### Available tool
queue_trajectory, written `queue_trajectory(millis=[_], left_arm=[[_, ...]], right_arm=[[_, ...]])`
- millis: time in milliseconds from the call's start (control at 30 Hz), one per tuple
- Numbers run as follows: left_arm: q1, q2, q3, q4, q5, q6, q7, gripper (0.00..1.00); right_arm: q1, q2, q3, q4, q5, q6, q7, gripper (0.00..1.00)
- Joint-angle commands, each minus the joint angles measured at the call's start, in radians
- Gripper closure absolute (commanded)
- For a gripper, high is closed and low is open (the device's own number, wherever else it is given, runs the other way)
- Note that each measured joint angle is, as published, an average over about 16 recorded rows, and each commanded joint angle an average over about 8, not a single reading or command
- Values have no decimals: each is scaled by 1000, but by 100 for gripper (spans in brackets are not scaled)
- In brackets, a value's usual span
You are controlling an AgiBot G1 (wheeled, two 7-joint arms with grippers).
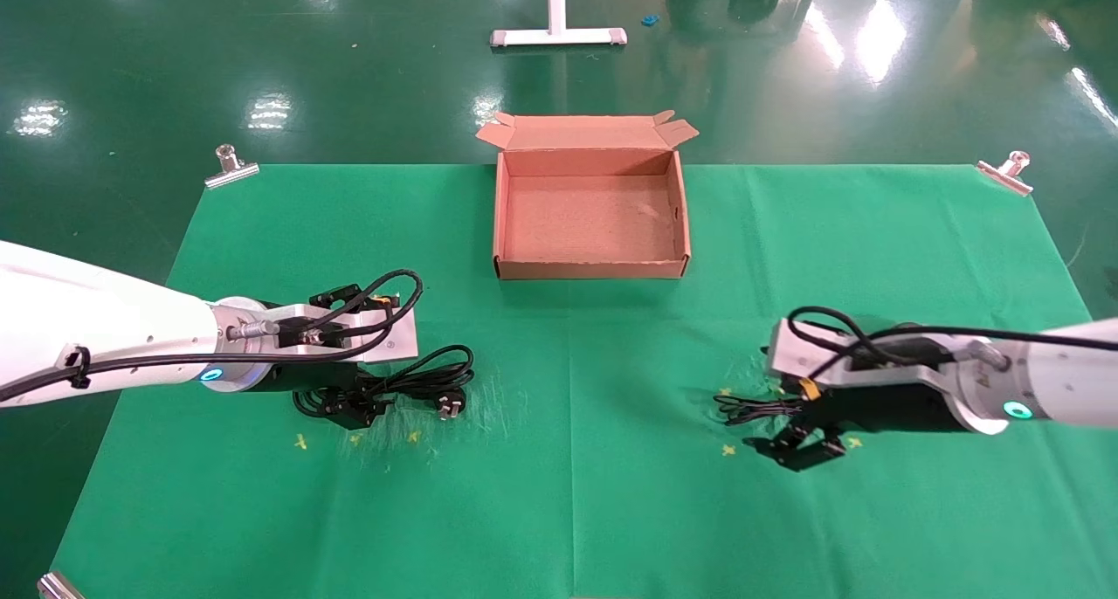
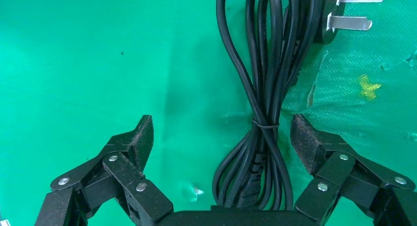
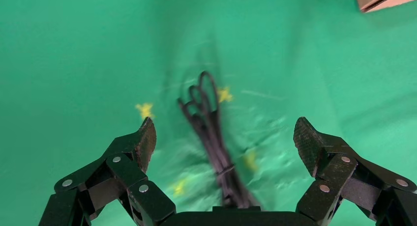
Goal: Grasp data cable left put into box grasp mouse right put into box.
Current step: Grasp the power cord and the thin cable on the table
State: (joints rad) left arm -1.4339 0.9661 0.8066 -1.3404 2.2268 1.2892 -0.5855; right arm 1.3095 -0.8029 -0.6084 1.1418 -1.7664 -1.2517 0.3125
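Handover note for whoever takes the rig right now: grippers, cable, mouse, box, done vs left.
Left gripper: open, low over the data cable, fingers either side of the tied bundle, not closed on it.
Right gripper: open, above the mouse's thin cord; the mouse itself is hidden under the arm in the head view.
Box: open at the far middle of the green cloth, nothing inside.
Done: nothing boxed.
Left: grasp cable, place in box; then grasp mouse, place in box.

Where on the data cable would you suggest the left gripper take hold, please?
Probably at the tied waist of the data cable, coming straight down from above: there the loops are cinched narrow, and the open left gripper already straddles it, clear of the plug.
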Motion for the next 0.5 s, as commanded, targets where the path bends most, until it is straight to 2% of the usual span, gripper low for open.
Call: queue_trajectory(millis=[33,100,133,300,333,367,400,500], left_arm=[[0,0,0,0,0,0,0,0],[0,0,0,0,0,0,0,0],[0,0,0,0,0,0,0,6],[0,0,0,0,0,0,0,68],[0,0,0,0,0,0,0,81],[0,0,0,0,-1,0,0,93],[0,0,0,0,-1,0,0,100],[0,0,0,0,-1,0,0,100]], right_arm=[[15,-22,-9,-27,-19,5,-9,0],[22,-32,-15,-41,-31,8,-13,0],[27,-38,-18,-49,-39,9,-14,0],[38,-54,-28,-72,-64,16,-11,0],[39,-55,-29,-75,-66,16,-11,8],[41,-57,-30,-77,-68,17,-10,20],[41,-57,-30,-77,-68,17,-10,33],[40,-54,-29,-74,-65,17,-11,70]])
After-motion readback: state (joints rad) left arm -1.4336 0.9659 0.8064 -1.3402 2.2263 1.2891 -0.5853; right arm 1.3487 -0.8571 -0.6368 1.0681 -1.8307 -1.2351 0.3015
